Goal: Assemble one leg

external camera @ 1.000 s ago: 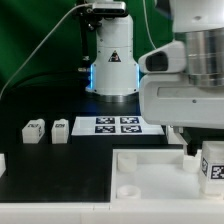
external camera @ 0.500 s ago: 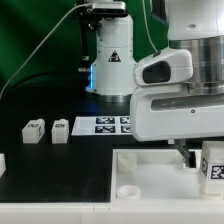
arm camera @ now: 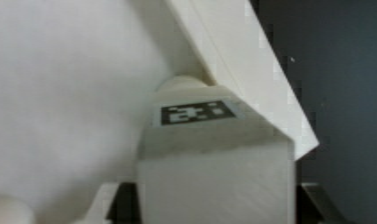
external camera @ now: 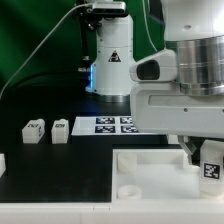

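My gripper [external camera: 207, 150] is shut on a leg [external camera: 212, 166], a small white block with a black-and-white tag, and holds it over the right end of the large white tray [external camera: 150, 168]. In the wrist view the leg [arm camera: 203, 150] fills the space between my fingers [arm camera: 117, 200], its tagged tip at the tray's raised wall [arm camera: 238, 60] near a corner. Whether the tip touches the tray cannot be told. Two more legs [external camera: 33, 130] [external camera: 60, 130] stand on the black table at the exterior view's left.
The marker board [external camera: 112, 124] lies behind the tray, in front of a white robot arm's base. A white part [external camera: 2, 162] shows at the exterior view's left edge. The tray has a round hole [external camera: 128, 188] at its near left corner.
The arm's hand has shifted toward the exterior view's left and lowered a little. The held leg has stayed at the tray's right end.
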### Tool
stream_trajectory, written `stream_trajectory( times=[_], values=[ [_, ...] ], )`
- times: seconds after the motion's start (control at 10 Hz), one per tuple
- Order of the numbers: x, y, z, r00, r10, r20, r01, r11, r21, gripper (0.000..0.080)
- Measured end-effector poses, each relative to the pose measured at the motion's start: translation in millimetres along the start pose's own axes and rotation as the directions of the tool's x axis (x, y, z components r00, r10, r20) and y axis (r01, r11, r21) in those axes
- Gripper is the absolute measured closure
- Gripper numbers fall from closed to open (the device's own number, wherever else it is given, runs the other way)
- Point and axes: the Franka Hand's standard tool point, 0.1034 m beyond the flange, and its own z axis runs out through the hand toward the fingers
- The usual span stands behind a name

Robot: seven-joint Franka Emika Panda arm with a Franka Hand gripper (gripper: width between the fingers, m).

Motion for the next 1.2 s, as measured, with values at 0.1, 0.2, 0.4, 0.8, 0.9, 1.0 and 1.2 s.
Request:
stream_trajectory(
  times=[0.1,0.2,0.4,0.8,0.9,1.0,1.2],
  values=[
    [0.8,1.9,0.3,0.980,0.198,-0.011,-0.198,0.980,0.005,0.0504],
    [1.4,3.8,0.6,0.926,0.378,-0.008,-0.378,0.926,0.015,0.0504],
    [0.6,7.0,0.5,0.742,0.670,0.017,-0.671,0.741,0.031,0.0504],
    [0.9,8.2,1.3,0.764,0.644,0.018,-0.645,0.764,0.036,0.0304],
    [0.8,8.0,1.2,0.768,0.640,0.018,-0.640,0.767,0.037,0.0199],
    [0.2,6.9,-1.1,0.885,0.466,0.009,-0.466,0.885,0.020,0.0199],
    [-6.6,0.0,-6.7,0.995,0.095,0.022,-0.095,0.995,-0.025,0.0160]
  ],
)
